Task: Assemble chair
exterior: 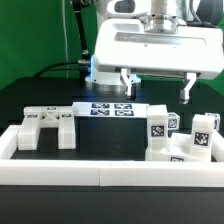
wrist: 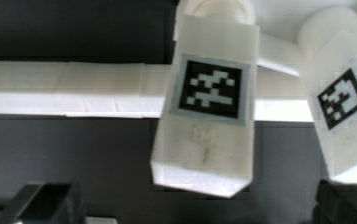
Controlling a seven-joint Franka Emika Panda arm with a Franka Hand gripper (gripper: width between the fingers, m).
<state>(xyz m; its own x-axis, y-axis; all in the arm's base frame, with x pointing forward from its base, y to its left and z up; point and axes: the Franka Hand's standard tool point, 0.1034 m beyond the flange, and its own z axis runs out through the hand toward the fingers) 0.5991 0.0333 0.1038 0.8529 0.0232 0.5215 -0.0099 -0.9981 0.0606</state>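
The chair parts lie loose on the black table. A slotted white piece (exterior: pixel 45 126) is at the exterior view's left. Several chunky tagged blocks stand at the right: one (exterior: pixel 158 127), another (exterior: pixel 206 134), a low one (exterior: pixel 174 153) in front. My gripper (exterior: pixel 156 86) hangs open and empty above the right-hand blocks, touching none. In the wrist view a long tagged block (wrist: pixel 210 100) lies between and beyond my dark fingertips (wrist: pixel 43 205), with a second tagged block (wrist: pixel 344 92) beside it. My gripper (wrist: pixel 196 212) holds nothing there.
The marker board (exterior: pixel 108 108) lies at the back centre. White border rails (exterior: pixel 100 176) run along the front and the left side. A white band (wrist: pixel 68 90) crosses the wrist view behind the blocks. Black cables hang behind the arm.
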